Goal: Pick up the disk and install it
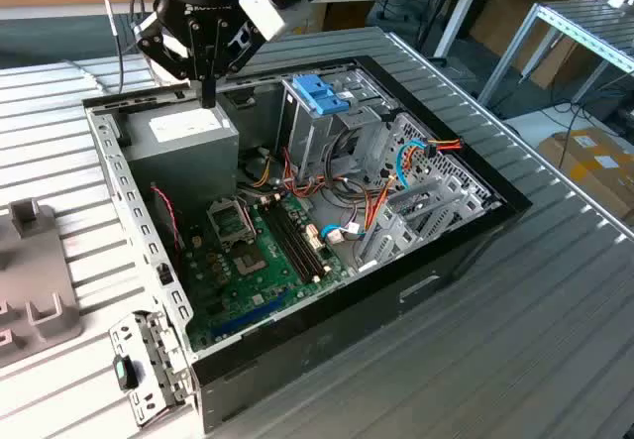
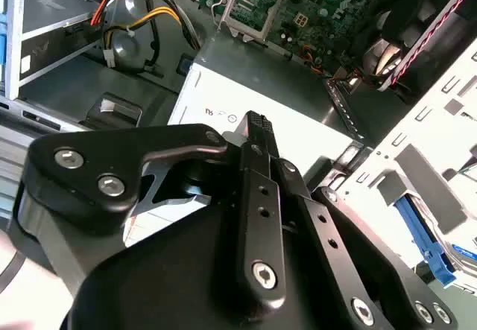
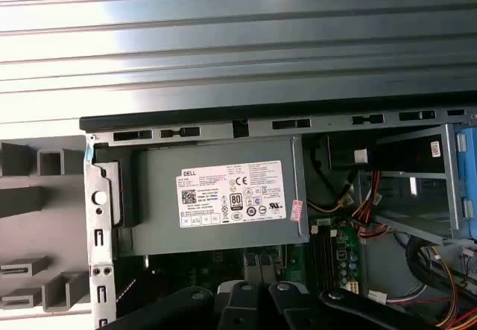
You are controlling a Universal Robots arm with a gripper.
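My black gripper (image 1: 208, 94) hangs over the grey power supply (image 1: 186, 140) in the far corner of the open computer case (image 1: 466, 231), on the exterior view's left. Its fingers point down, pressed together with nothing between them, a little above the supply's top. In the second wrist view the gripper (image 2: 257, 124) stands over the supply's white label (image 2: 223, 110). A bright blue rail with a flat labelled body beside it, apparently the disk (image 2: 423, 235), lies outside the case wall. The tall metal drive cage (image 1: 332, 137) carries a blue clip (image 1: 321, 93).
The motherboard (image 1: 253, 251) lies at the case's bottom, with orange, red and blue cables (image 1: 406, 162) around the cage. A grey slotted fixture (image 1: 30, 280) and a loose metal bracket (image 1: 149, 365) lie on the ribbed table at the exterior view's left. Cardboard boxes (image 1: 594, 162) stand beyond the table.
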